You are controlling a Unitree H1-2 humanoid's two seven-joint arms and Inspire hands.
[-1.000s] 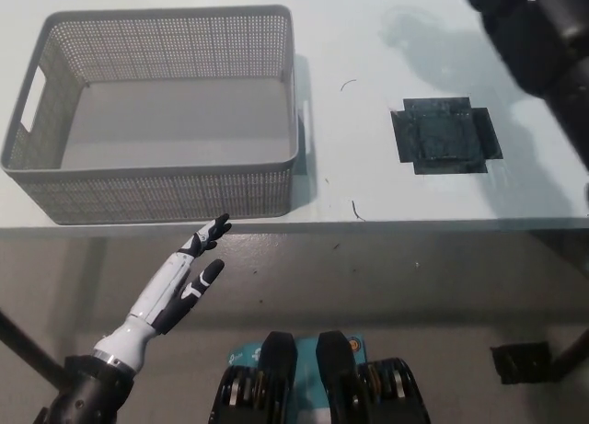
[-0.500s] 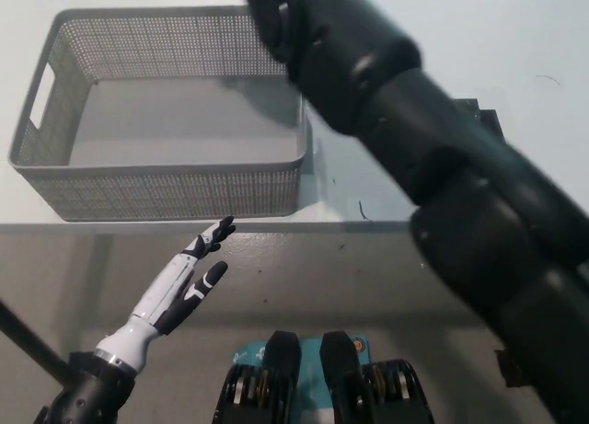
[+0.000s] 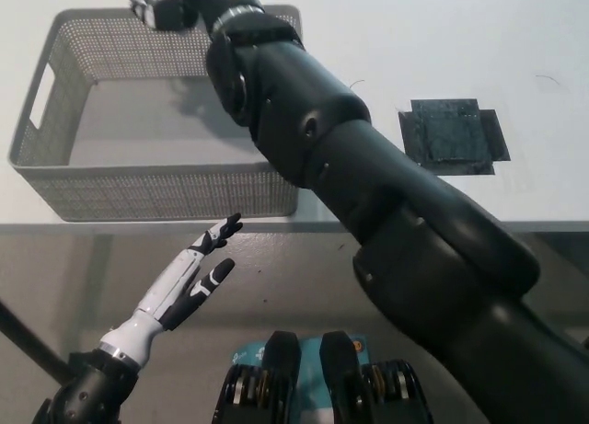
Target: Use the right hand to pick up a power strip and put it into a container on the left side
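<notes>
My black right arm (image 3: 368,185) stretches from the bottom right across the table to the far rim of the grey mesh basket (image 3: 55,176) at the left. The right hand (image 3: 161,1) is at the picture's top edge above the basket's back wall and is partly cut off. Something pale shows at the hand, too little to say what it is. No power strip shows clearly anywhere. The basket's floor, where visible, is bare. My white left hand (image 3: 189,277) rests below the table's front edge at the lower left, open with fingers apart.
A dark square patch (image 3: 453,134) lies on the white table (image 3: 396,38) to the right of the arm. The table's front edge (image 3: 276,225) runs across the picture just below the basket.
The right arm has swung from the top right corner leftwards across the table and now reaches over the basket. The left hand has stayed where it was.
</notes>
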